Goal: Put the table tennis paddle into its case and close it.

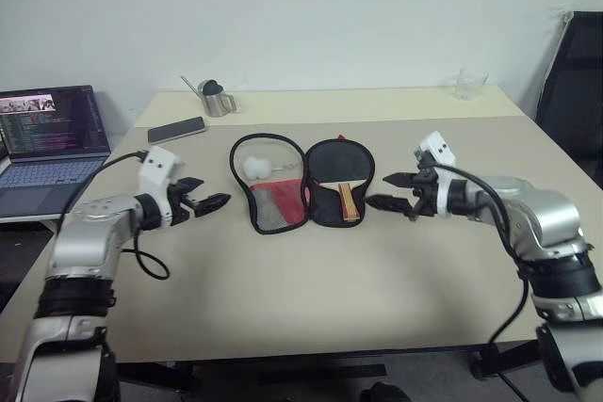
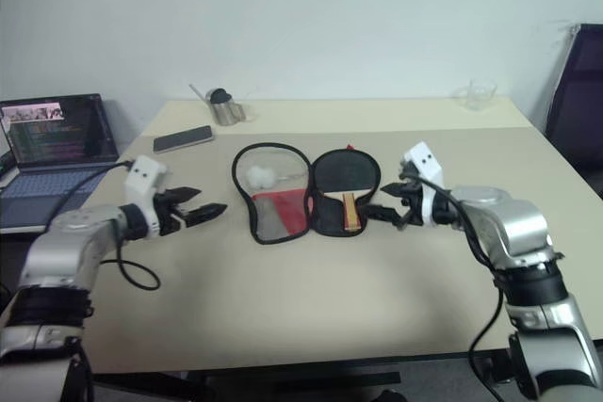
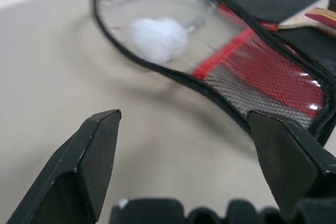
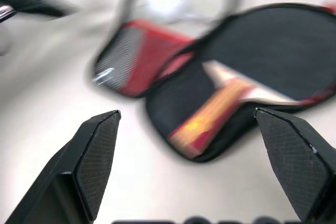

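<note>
Now case [image 1: 303, 184] lying unzipped between both grippers, table tennis paddle [image 1: 340, 172] in its half nearer right gripper [image 1: 388, 191], left gripper [image 1: 208, 199] spread wide and empty, right likewise.

No text can be read anywhere; the lines on the laptop [image 1: 49, 138] screen are illegible

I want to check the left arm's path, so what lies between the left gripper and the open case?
Nothing: the left eye view shows bare table between the open left gripper and the case, whose other half holds the paddle.
</note>
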Controlling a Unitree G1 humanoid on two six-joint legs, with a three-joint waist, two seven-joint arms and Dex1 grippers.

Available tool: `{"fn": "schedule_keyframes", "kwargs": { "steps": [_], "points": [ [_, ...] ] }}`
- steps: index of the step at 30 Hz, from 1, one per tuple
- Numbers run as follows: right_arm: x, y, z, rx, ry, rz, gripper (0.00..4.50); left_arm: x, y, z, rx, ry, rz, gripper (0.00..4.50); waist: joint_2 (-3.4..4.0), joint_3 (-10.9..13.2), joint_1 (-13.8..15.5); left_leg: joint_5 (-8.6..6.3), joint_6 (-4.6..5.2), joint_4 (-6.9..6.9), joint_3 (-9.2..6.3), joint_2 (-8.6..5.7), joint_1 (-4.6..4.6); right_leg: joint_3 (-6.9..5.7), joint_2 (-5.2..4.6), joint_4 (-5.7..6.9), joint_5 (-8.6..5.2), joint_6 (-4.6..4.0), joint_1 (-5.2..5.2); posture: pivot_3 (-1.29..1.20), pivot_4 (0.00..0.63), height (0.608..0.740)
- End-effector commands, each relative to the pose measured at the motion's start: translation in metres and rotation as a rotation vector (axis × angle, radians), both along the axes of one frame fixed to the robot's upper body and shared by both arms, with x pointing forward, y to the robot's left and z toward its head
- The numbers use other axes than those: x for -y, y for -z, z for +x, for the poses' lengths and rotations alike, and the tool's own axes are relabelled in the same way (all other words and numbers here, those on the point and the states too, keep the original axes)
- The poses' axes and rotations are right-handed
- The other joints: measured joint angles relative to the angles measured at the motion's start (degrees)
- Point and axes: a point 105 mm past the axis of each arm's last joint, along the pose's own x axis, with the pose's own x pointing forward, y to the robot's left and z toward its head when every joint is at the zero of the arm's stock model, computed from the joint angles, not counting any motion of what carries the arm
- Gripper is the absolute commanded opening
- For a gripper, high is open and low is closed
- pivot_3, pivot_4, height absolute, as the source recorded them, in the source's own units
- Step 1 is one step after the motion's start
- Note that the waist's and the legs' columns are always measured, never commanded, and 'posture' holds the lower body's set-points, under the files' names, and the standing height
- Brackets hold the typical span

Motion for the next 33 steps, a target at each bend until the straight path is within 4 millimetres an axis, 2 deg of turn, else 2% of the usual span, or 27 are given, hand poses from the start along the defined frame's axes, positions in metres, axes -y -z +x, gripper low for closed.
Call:
{"fn": "schedule_keyframes", "kwargs": {
  "steps": [1, 2, 5, 10, 13, 14, 15, 21, 23, 25, 27, 29, 30, 32, 33],
  "points": [
    [-0.008, -0.022, -0.023, 0.106, -0.155, 0.028, 4.49, -0.002, -0.002, 0.021, -0.012, -0.083, 0.033, 4.20, -0.04, 0.0, 0.1, 0.00, 0.00, 0.05, -0.02, 0.02, 0.01, -0.02, 0.02, -0.01, 0.02, 0.02, 0.04, 0.00, 0.150, 0.740],
    [-0.008, -0.024, -0.023, 0.114, -0.159, 0.038, 4.49, 0.000, 0.000, 0.026, -0.025, -0.098, 0.033, 4.20, -0.05, 0.0, 0.4, 0.00, 0.00, 0.08, -0.01, 0.02, 0.02, -0.01, 0.05, -0.02, 0.07, 0.03, 0.05, 0.00, 0.150, 0.740],
    [-0.008, -0.030, -0.024, 0.135, -0.161, 0.052, 4.50, 0.003, 0.000, 0.036, -0.032, -0.125, 0.019, 3.32, -0.09, 0.0, 0.7, 0.00, 0.00, 0.16, 0.00, -0.01, 0.02, 0.00, 0.06, -0.08, 0.21, 0.11, 0.10, 0.00, 0.150, 0.740],
    [-0.005, -0.032, -0.027, 0.149, -0.168, 0.037, 4.50, 0.007, 0.009, 0.040, -0.065, -0.115, 0.050, 1.65, -0.09, 0.0, 0.8, 0.01, -0.02, 0.16, 0.01, 0.00, -0.03, 0.08, 0.05, -0.13, 0.25, 0.12, 0.02, 0.00, 0.150, 0.740],
    [-0.002, -0.029, -0.019, 0.161, -0.112, 0.008, 4.50, 0.009, 0.014, 0.044, -0.075, -0.134, 0.067, 0.64, -0.11, 0.0, 1.0, 0.01, -0.02, 0.16, 0.01, -0.03, -0.05, 0.07, -0.01, -0.17, 0.25, 0.12, 0.04, 0.00, 0.150, 0.740],
    [0.000, -0.030, -0.014, 0.167, -0.082, 0.010, 4.50, 0.015, 0.015, 0.045, -0.075, -0.124, 0.047, 0.19, -0.12, 0.0, 1.1, 0.01, -0.02, 0.17, 0.01, -0.06, -0.05, 0.07, -0.03, -0.16, 0.25, 0.12, 0.05, 0.00, 0.150, 0.740],
    [0.001, -0.030, -0.010, 0.170, -0.062, 0.012, 4.50, 0.020, 0.015, 0.047, -0.074, -0.116, 0.033, 0.03, -0.13, 0.0, 1.1, 0.01, -0.02, 0.18, 0.01, -0.06, -0.06, 0.07, -0.04, -0.15, 0.25, 0.13, 0.05, 0.00, 0.150, 0.740],
    [0.003, -0.026, -0.007, 0.173, -0.046, -0.014, 4.50, 0.077, 0.011, 0.049, -0.055, 0.047, -0.071, 0.03, -0.16, 0.0, 1.2, 0.01, -0.02, 0.19, 0.01, -0.06, -0.11, 0.05, -0.05, -0.16, 0.25, 0.13, 0.04, 0.00, 0.150, 0.740],
    [0.006, -0.026, -0.008, 0.174, -0.048, -0.022, 4.50, 0.097, -0.001, 0.047, -0.039, 0.117, -0.146, 0.03, -0.17, 0.0, 1.2, 0.01, -0.02, 0.20, 0.02, -0.06, -0.13, 0.05, -0.06, -0.16, 0.25, 0.13, 0.03, 0.00, 0.150, 0.740],
    [0.011, -0.028, -0.009, 0.181, -0.043, -0.032, 4.50, 0.119, -0.022, 0.044, 0.004, 0.187, -0.224, 0.03, -0.17, 0.0, 1.2, 0.01, -0.02, 0.20, 0.02, -0.05, -0.16, 0.06, -0.06, -0.15, 0.25, 0.13, 0.01, 0.00, 0.150, 0.740],
    [0.014, -0.030, -0.008, 0.188, -0.035, -0.038, 4.50, 0.132, -0.036, 0.040, 0.034, 0.228, -0.272, 0.03, -0.17, 0.0, 1.1, 0.01, -0.02, 0.20, 0.01, -0.04, -0.16, 0.06, -0.06, -0.16, 0.25, 0.13, 0.02, 0.00, 0.150, 0.740],
    [0.023, -0.035, -0.005, 0.212, -0.004, -0.046, 4.50, 0.155, -0.063, 0.035, 0.095, 0.304, -0.328, 0.03, -0.18, 0.0, 1.1, 0.01, -0.02, 0.20, 0.02, -0.05, -0.15, 0.07, -0.06, -0.15, 0.25, 0.13, 0.02, 0.00, 0.150, 0.740],
    [0.029, -0.039, -0.001, 0.227, 0.027, -0.049, 4.50, 0.168, -0.081, 0.035, 0.118, 0.324, -0.384, 0.03, -0.18, 0.0, 1.2, 0.01, -0.02, 0.20, 0.01, -0.05, -0.15, 0.06, -0.06, -0.16, 0.25, 0.13, 0.03, 0.00, 0.150, 0.740],
    [0.041, -0.047, 0.006, 0.252, 0.082, -0.051, 4.50, 0.189, -0.103, 0.038, 0.135, 0.326, -0.456, 0.03, -0.26, 0.0, 1.5, 0.02, -0.03, 0.25, 0.00, -0.06, -0.16, 0.04, -0.06, -0.16, 0.27, 0.16, 0.05, 0.00, 0.150, 0.740],
    [0.048, -0.051, 0.009, 0.267, 0.114, -0.052, 4.50, 0.204, -0.106, 0.043, 0.124, 0.302, -0.459, 0.03, -0.26, 0.0, 1.8, 0.02, -0.02, 0.29, 0.01, -0.07, -0.17, 0.03, -0.07, -0.16, 0.28, 0.18, 0.06, 0.00, 0.150, 0.740]
  ]
}}
